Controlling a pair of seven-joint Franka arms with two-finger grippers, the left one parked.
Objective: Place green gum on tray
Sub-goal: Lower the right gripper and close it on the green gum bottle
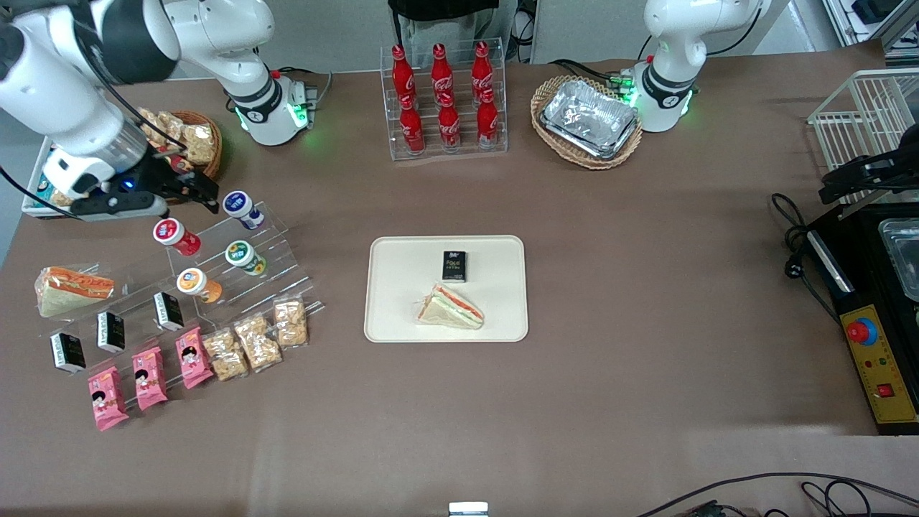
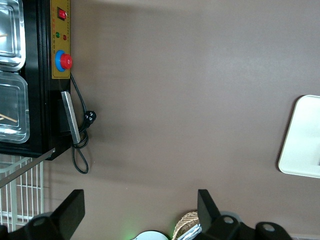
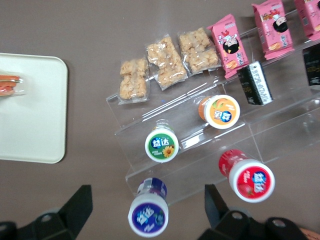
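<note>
The green gum (image 1: 244, 257) (image 3: 161, 145) is a small white bottle with a green-and-white lid. It lies on the middle step of a clear tiered stand (image 1: 276, 244) toward the working arm's end of the table. The cream tray (image 1: 402, 316) (image 3: 30, 125) (image 2: 305, 145) lies mid-table and holds a wrapped sandwich (image 1: 452, 307) and a small black box (image 1: 454, 265). My right gripper (image 1: 201, 192) (image 3: 148, 190) hangs open above the stand's top step, over the blue-lidded bottle (image 1: 239, 207) (image 3: 148, 214). It is farther from the front camera than the green gum and holds nothing.
A red-lidded bottle (image 1: 172, 235) (image 3: 250, 179) and an orange-lidded bottle (image 1: 195, 283) (image 3: 221, 111) lie on the same stand beside the green gum. Black boxes (image 1: 111, 330), pink packs (image 1: 149, 377) and cracker bags (image 1: 251, 343) sit nearer the camera. A cola rack (image 1: 445, 100) and a wicker basket (image 1: 587, 122) stand farther back.
</note>
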